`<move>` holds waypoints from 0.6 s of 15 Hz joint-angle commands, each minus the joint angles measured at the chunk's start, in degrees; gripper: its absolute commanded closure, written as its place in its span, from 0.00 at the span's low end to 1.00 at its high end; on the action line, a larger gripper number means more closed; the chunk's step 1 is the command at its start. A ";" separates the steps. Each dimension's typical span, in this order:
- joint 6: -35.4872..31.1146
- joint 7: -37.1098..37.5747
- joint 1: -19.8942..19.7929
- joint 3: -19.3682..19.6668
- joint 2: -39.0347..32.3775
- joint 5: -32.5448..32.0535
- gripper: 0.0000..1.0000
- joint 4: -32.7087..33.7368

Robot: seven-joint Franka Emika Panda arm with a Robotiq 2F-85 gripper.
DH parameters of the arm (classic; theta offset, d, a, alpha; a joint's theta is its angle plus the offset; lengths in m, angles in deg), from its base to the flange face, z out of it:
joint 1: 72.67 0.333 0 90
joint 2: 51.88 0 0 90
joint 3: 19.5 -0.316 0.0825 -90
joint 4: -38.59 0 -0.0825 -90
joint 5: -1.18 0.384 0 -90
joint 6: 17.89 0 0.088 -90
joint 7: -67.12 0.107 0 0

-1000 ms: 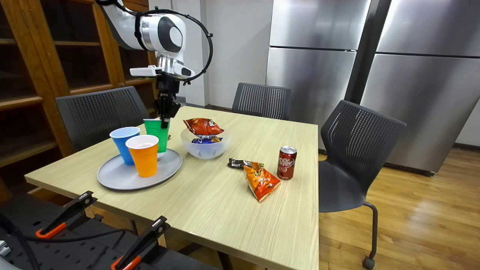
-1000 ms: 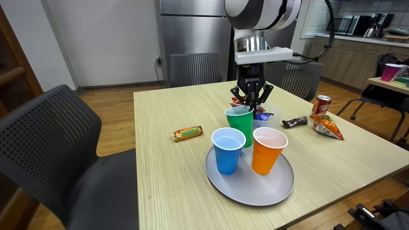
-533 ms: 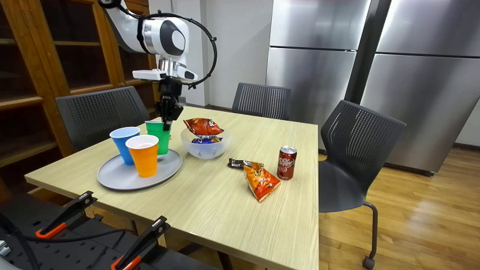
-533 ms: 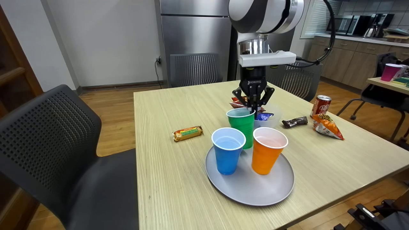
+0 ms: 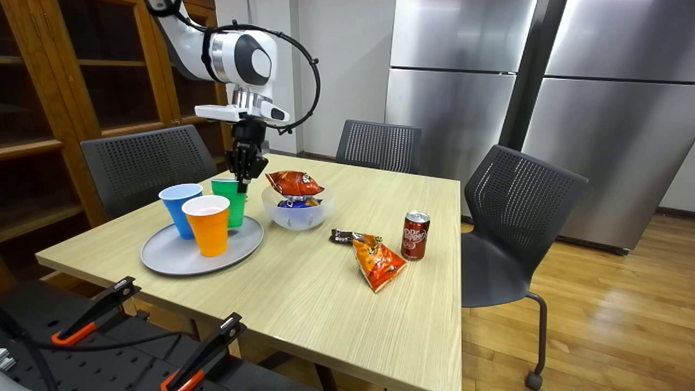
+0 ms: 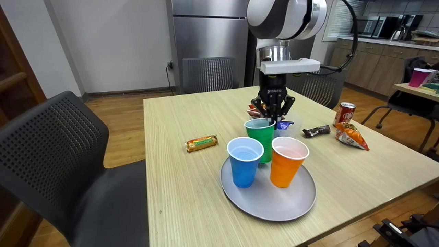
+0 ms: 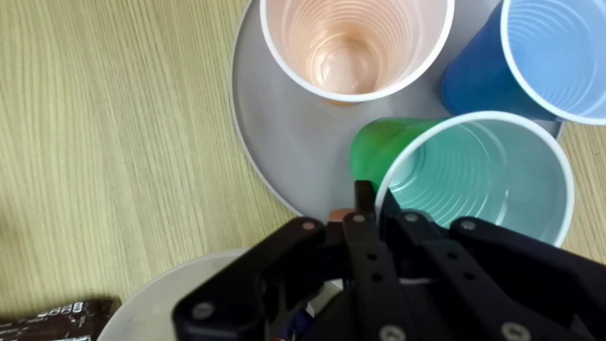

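Note:
My gripper [image 5: 242, 187] is shut on the near rim of a green cup [image 5: 237, 209], one finger inside and one outside, as the wrist view shows [image 7: 377, 199]. The cup [image 6: 263, 142] is upright or slightly tilted, low over or touching the back of a grey plate [image 6: 274, 206]; I cannot tell which. A blue cup [image 6: 243, 168] and an orange cup [image 6: 284, 171] stand upright on the plate in both exterior views. In the wrist view the orange cup [image 7: 350, 61] and the blue cup [image 7: 478, 76] look empty beside the green cup [image 7: 388, 142].
A frosted bowl [image 5: 297, 218] with a red snack bag [image 5: 295, 183] and a blue packet stands close by. A dark candy bar [image 5: 343, 236], an orange chip bag [image 5: 377, 263], a soda can [image 5: 416, 236] and a gold wrapped bar [image 6: 201, 143] lie or stand on the table. Chairs surround it.
My gripper and the green cup have moved down toward the plate and slightly to the right in both exterior views. The grasp stays the same. The other things have not moved.

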 commanded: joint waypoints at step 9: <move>-1.35 -6.23 -1.23 -1.22 -0.95 1.96 0.99 -0.01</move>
